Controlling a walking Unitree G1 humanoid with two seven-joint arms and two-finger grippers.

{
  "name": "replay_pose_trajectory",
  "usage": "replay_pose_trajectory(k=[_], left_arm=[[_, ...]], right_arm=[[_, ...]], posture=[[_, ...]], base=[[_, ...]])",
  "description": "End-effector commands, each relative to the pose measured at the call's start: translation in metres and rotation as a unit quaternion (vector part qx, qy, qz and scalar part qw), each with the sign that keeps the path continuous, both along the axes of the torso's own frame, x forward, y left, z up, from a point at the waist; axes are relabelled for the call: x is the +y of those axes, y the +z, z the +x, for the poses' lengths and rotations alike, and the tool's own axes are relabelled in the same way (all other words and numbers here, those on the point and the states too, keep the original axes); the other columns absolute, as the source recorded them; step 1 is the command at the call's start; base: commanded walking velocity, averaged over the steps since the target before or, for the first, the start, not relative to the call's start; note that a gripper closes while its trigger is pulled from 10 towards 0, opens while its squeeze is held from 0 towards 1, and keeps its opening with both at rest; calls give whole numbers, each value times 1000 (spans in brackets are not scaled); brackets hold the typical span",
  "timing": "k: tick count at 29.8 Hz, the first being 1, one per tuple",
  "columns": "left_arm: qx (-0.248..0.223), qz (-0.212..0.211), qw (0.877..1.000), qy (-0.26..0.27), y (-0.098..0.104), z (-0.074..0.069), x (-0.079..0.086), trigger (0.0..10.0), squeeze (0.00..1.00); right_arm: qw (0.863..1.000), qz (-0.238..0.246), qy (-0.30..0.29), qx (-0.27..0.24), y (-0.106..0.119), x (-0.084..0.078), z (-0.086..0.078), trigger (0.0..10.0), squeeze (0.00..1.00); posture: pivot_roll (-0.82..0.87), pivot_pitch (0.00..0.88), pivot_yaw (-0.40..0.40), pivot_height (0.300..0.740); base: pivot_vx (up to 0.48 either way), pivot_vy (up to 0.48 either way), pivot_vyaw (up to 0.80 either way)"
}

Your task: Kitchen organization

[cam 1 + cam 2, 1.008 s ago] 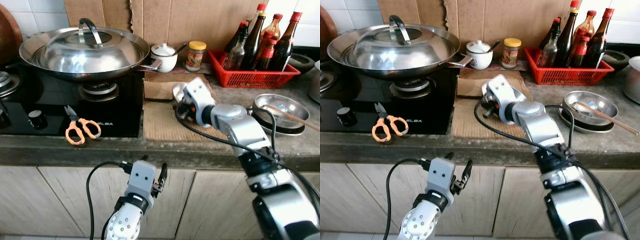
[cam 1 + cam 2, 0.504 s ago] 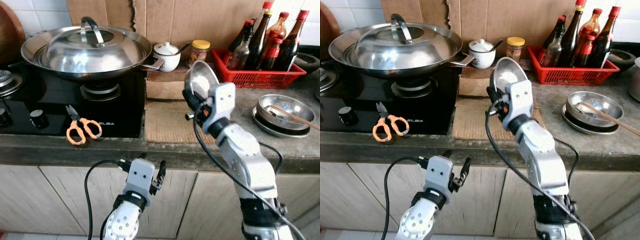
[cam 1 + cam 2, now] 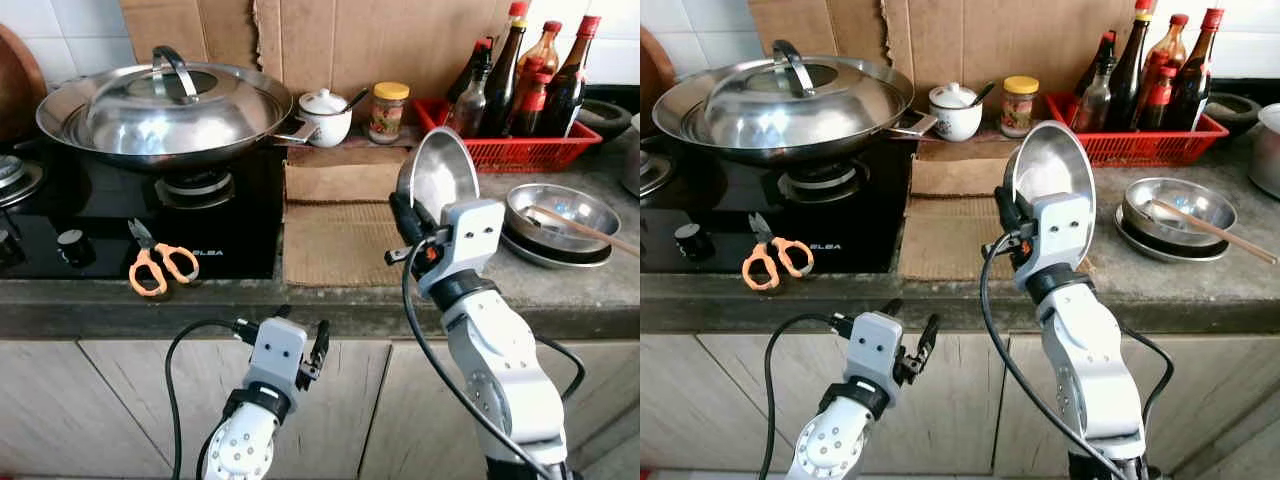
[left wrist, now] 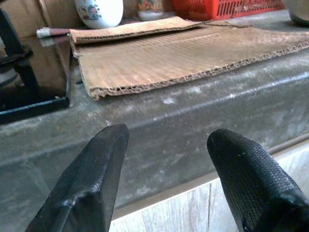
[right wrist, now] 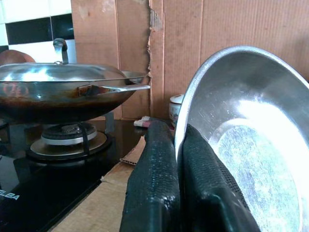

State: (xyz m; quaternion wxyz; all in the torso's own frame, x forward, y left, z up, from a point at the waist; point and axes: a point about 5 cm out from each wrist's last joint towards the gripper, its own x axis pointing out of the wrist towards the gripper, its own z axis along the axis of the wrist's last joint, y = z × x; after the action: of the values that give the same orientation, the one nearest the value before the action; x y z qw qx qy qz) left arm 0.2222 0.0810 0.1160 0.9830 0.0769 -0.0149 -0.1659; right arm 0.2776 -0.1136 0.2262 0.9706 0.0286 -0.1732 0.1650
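Orange scissors (image 3: pixel 160 266) on stovetop (image 3: pixel 90 215)

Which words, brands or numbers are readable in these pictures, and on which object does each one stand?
"ELBA": white letters on the black front of the gas hob, beside the orange scissors; the first letter is partly hidden.
Jar label: too small to read.
Sauce bottles labels: too blurred to read.

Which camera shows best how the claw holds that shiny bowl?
The right wrist view: the right claw pinches the bowl's rim between both fingers. The eye views show the bowl lifted and tilted, its grip partly hidden.
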Motion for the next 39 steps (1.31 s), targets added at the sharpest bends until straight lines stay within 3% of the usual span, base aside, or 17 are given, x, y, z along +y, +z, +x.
replay_pose_trajectory(k=[1,25,39], left_arm=[[1,3,1000,-6,-2,-1,-1,10000,0],[1,4,1000,-9,0,-1,-2,10000,0],[1,6,1000,-12,0,0,-1,10000,0]], right_arm=[[1000,1,-6,-29,10,0,-7,0,0],[1000,-9,-17,-14,1,-4,-10,0,0],[995,-20,-80,48,-40,-15,-24,0,0]], posture=[[98,0,-32,740],[96,0,-31,740],[91,0,-21,740]], base=[[-277,0,0],[-285,0,0],[-288,0,0]])
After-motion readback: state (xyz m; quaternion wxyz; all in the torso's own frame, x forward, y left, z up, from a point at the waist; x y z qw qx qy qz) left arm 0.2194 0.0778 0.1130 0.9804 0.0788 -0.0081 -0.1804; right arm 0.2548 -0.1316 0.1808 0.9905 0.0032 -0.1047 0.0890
